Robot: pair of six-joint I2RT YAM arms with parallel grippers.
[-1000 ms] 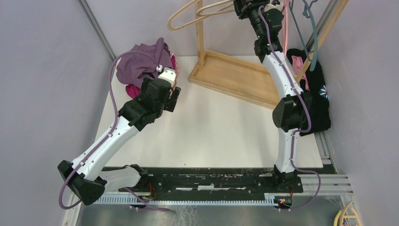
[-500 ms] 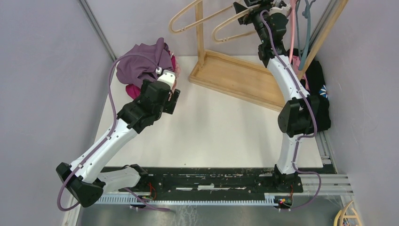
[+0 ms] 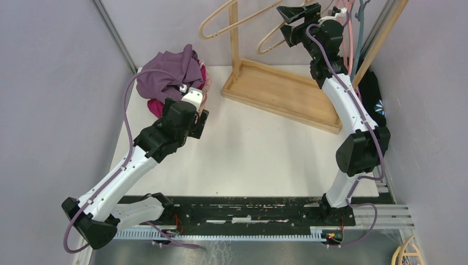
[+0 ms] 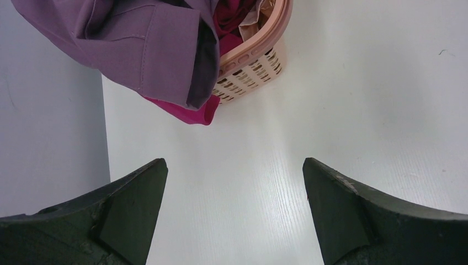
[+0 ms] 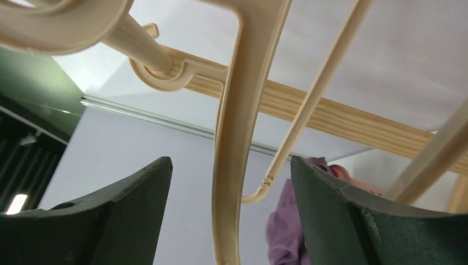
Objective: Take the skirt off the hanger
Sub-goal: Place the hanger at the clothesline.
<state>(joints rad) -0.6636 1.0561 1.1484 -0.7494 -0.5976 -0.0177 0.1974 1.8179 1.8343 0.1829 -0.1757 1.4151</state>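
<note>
The skirt point(image 3: 165, 74) lies heaped over the pink basket point(image 4: 251, 61), and my left claw point(image 4: 233, 164) hangs wide open and empty just short of that basket. Well right of the basket, my right claw point(image 5: 229, 160) gapes around the hanger point(image 5: 243, 99), gripping nothing.

Purple garment point(image 4: 138, 38) draped over pink basket point(image 4: 251, 63), magenta cloth point(image 4: 190, 113) beneath, white table point(image 4: 359, 99), tool point(image 4: 234, 165) spread wide
</note>
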